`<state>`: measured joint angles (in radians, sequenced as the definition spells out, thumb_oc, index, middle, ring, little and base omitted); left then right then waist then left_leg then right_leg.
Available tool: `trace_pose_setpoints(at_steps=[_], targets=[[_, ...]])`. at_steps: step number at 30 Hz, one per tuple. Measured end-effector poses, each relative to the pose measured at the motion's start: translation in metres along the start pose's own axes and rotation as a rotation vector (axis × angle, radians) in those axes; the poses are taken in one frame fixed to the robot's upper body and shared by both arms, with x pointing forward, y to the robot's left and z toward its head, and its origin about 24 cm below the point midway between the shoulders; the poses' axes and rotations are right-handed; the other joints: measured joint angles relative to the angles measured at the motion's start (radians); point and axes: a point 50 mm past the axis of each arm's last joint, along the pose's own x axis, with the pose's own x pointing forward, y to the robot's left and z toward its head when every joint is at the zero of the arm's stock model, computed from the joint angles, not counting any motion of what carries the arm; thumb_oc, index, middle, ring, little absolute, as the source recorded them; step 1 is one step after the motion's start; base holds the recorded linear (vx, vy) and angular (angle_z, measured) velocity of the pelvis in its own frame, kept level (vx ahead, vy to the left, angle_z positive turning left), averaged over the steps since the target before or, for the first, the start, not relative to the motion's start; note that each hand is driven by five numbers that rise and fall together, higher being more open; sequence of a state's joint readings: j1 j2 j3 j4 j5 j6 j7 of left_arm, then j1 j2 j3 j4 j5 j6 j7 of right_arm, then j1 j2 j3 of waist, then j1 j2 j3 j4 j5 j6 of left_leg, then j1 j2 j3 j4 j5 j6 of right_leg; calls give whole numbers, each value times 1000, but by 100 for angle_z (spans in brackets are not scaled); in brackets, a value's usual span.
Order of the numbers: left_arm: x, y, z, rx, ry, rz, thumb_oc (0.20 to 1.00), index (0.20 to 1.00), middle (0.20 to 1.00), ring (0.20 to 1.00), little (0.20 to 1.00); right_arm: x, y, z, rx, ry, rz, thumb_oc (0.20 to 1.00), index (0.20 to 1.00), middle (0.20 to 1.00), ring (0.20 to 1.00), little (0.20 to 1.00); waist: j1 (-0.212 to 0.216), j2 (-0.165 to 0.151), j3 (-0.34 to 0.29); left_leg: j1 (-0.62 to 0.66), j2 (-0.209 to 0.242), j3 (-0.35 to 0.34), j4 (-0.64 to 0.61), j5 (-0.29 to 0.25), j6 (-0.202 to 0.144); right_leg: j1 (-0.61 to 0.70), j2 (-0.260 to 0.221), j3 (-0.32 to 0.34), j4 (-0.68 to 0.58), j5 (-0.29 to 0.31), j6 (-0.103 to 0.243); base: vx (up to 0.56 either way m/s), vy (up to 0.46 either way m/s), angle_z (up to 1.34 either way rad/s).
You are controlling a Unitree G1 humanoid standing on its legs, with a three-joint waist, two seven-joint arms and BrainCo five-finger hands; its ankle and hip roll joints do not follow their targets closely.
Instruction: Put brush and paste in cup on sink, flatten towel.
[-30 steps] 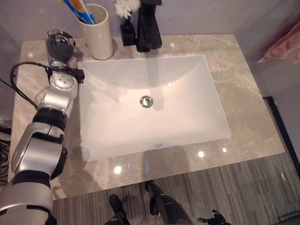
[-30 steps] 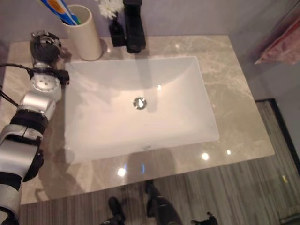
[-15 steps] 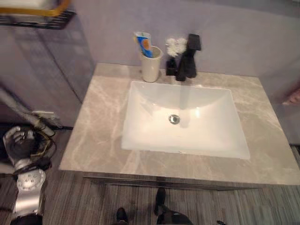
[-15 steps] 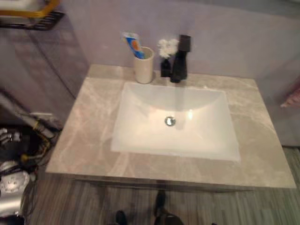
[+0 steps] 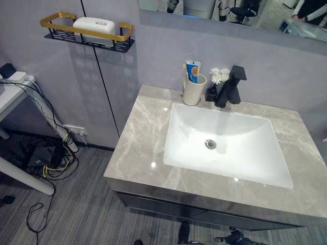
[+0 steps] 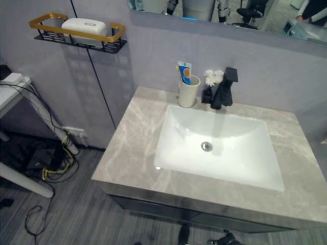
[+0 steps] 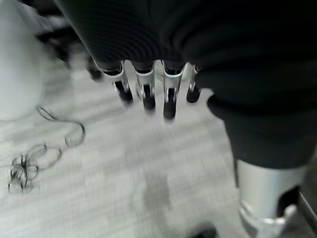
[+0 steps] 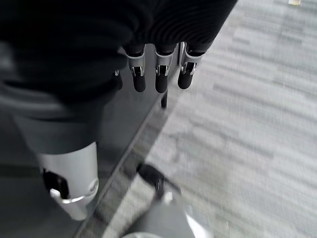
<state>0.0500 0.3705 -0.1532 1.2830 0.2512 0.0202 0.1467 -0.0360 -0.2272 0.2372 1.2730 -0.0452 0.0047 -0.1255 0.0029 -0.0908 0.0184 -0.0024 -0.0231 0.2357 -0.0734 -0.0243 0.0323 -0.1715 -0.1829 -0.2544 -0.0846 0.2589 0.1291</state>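
Note:
A cream cup (image 5: 192, 92) stands at the back left corner of the marble countertop (image 5: 138, 148), beside the white sink basin (image 5: 225, 145). A blue and orange toothpaste tube (image 5: 193, 71) sticks up out of the cup; I cannot make out a brush next to it. My left hand (image 7: 145, 91) hangs over the grey floor with straight fingers and holds nothing. My right hand (image 8: 160, 74) also hangs with straight, empty fingers, close to the dark cabinet front (image 8: 124, 129).
A black faucet (image 5: 230, 87) and a small vase of white flowers (image 5: 218, 76) stand behind the basin. A gold-railed wall shelf (image 5: 87, 31) with a white box hangs at the left. A white table leg (image 5: 25, 181) and loose cables (image 5: 51, 158) lie on the floor.
The camera has pulled back and up from the sink, so the whole vanity shows. My left arm, beside the cup a second ago, has dropped off the counter and out of the eye views.

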Motion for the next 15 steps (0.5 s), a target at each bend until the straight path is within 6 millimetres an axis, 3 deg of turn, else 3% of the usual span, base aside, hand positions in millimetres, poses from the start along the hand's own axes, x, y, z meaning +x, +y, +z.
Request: trace_pose_setpoints(at_steps=[2,3,5,6,7,8,11,14,15], targets=[[1,-9,11,32,4,-39,1000,1000,1000,1000,1000,-2,15,-2,10,8,35,1000,1000,1000,1000,1000,-20,-26,5,2,-14,5,3,2,5,-8,5,2,36,13,-4,-81,80,-16],[-2,-25,23,130,-42,-96,1000,1000,1000,1000,1000,-2,18,4,13,-11,43,1000,1000,1000,1000,1000,-31,-26,14,3,-12,28,9,-2,10,-40,10,21,50,45,10,-117,51,-52],[-4,-33,40,286,-141,-107,1000,1000,1000,1000,1000,-1,17,14,7,-40,39,1000,1000,1000,1000,1000,-52,-29,48,-1,-7,65,26,-12,28,-46,11,43,40,108,45,-201,100,-64],[-4,-30,48,358,-194,-90,1000,1000,1000,1000,1000,0,15,21,11,-57,33,1000,1000,1000,1000,1000,-51,-11,72,-7,16,108,39,-15,42,-63,19,32,53,107,40,-229,163,-75],[-4,-29,50,363,-202,-85,1000,1000,1000,1000,1000,1,12,24,22,-64,26,1000,1000,1000,1000,1000,-45,-1,73,1,30,130,32,-12,44,-71,24,-3,94,61,45,-136,183,-94],[-3,-25,54,316,-202,-72,1000,1000,1000,1000,1000,1,8,22,33,-52,17,1000,1000,1000,1000,1000,-41,23,85,3,64,166,36,-9,49,-72,34,-58,222,-58,11,-137,159,-81],[-4,-20,65,314,-242,-41,1000,1000,1000,1000,1000,2,3,13,39,-12,3,1000,1000,1000,1000,1000,-18,48,93,37,113,262,32,1,35,-28,31,-124,496,-239,5,-151,91,-97],[-4,-23,57,328,-227,-47,1000,1000,1000,1000,1000,3,-1,15,3,9,-4,1000,1000,1000,1000,1000,23,61,86,64,134,434,35,-5,21,55,-6,-191,528,-362,15,-100,-57,-169],[-4,-22,54,326,-219,-44,1000,1000,1000,1000,1000,3,-1,11,-12,17,-2,1000,1000,1000,1000,1000,28,48,78,70,134,463,40,-2,12,93,3,-175,448,-360,29,-37,-145,-180]])
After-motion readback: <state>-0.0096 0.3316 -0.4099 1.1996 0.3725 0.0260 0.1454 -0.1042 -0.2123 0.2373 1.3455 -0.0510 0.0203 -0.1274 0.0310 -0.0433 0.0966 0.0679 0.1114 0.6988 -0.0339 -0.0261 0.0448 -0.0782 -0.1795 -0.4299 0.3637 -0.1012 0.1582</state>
